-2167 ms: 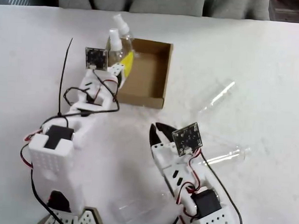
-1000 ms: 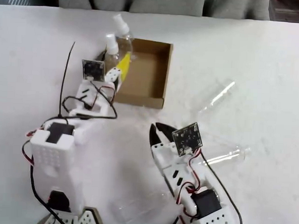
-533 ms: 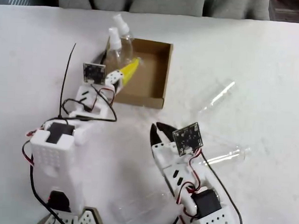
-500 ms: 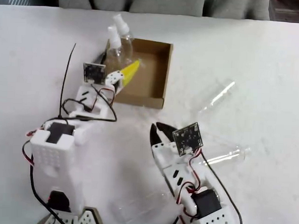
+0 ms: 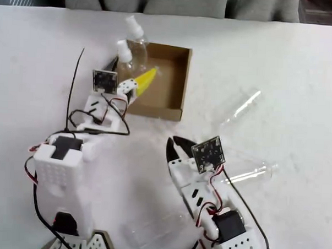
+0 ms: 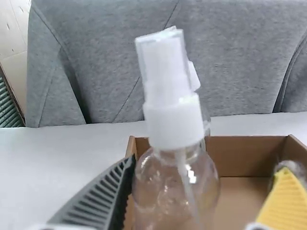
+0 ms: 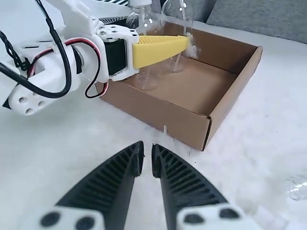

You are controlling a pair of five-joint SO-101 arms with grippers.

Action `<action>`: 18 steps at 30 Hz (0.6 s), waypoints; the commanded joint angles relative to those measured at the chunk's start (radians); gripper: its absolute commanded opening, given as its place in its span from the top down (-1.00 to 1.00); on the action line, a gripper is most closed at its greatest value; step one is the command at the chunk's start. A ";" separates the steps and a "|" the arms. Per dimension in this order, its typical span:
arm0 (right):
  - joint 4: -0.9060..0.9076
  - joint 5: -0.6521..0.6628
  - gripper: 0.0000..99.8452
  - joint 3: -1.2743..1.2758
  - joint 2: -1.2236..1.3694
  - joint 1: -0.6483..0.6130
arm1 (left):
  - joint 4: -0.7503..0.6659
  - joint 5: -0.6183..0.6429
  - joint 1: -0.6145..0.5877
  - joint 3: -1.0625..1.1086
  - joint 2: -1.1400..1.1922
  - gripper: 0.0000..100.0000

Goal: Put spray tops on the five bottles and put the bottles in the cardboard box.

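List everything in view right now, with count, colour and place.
box: one, brown cardboard, open, on the table ahead of the left arm.
capped bottles: two, clear with white spray tops, upright in the box's far corner on the left arm's side.
bare bottles: two, clear, no tops, lying on the table to the right of the box.
clear item: one, lying between the arm bases, likely another bottle.
table: one, white.
sofa: one, grey, behind the table.
left gripper: open, one black and one yellow finger either side of a capped bottle.
right gripper: shut, black, low over the table short of the box.
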 commanded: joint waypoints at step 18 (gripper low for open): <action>0.002 0.014 0.97 0.011 -0.012 0.010 | 0.029 -0.005 -0.008 0.292 -0.349 0.17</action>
